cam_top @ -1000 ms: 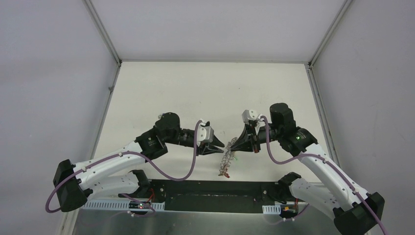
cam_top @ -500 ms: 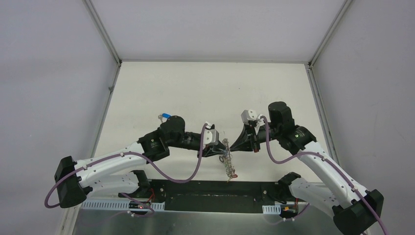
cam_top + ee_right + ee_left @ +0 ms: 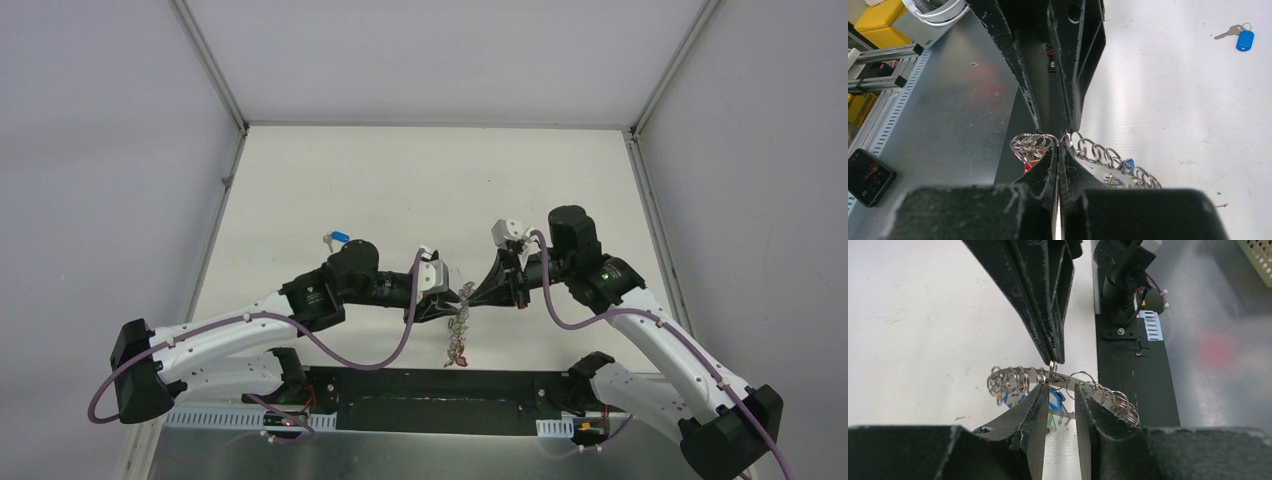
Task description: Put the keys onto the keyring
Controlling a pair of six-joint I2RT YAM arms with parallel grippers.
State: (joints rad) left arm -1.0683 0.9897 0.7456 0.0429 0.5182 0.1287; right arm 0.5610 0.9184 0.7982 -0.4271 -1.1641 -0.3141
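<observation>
The keyring [image 3: 460, 335], a silvery strip strung with several small rings and coloured tags, hangs between the two grippers above the table's near edge. My right gripper [image 3: 472, 294] is shut on it at the top; in the right wrist view its fingertips [image 3: 1059, 147] pinch together at the strip [image 3: 1098, 150]. My left gripper [image 3: 455, 298] faces it from the left. In the left wrist view its jaws [image 3: 1062, 387] stand apart, tips against the keyring [image 3: 1018, 380], a blue tag [image 3: 1055, 401] showing through the gap. One loose key with a blue tag [image 3: 338, 238] lies on the table behind the left arm.
The black base plate [image 3: 440, 400] runs along the near edge under the hanging keyring. Grey walls close in the white table [image 3: 420, 180] on three sides. A phone [image 3: 868, 175] and yellow boxes [image 3: 883, 15] lie off the table on the metal bench.
My left gripper has shifted slightly at the keyring, which uncovered the blue-tagged key behind its arm. The hanging keyring has swung. The right gripper has stayed shut in place.
</observation>
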